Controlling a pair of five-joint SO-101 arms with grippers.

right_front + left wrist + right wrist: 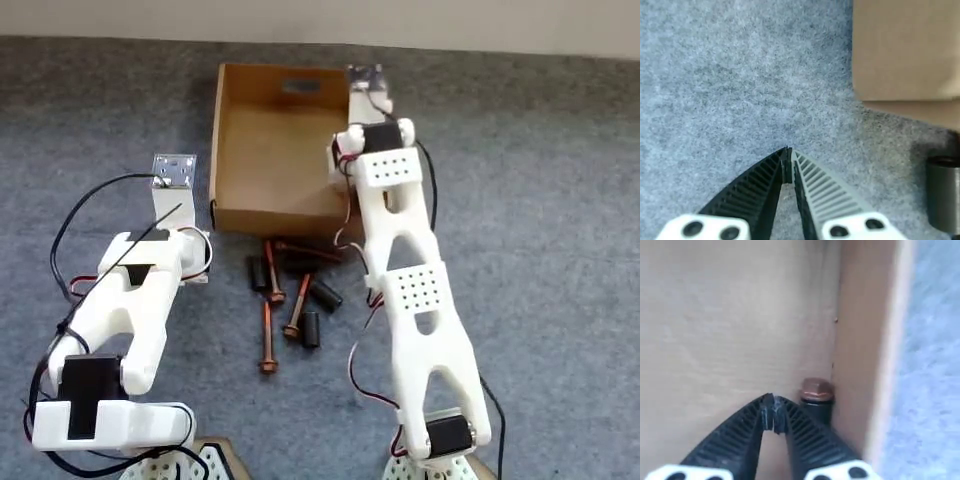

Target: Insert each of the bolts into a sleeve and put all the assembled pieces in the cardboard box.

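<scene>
1 assembled piece (816, 399) sits in the box (270, 160) corner; both jaws are clenched, empty. Next we need a loose bolt (267, 335) and sleeve (312, 328).

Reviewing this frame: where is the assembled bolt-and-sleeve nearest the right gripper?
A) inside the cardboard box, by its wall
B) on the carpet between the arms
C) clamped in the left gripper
A: the right wrist view has the assembled piece lying against the wall of the cardboard box, beside the right gripper.
</scene>
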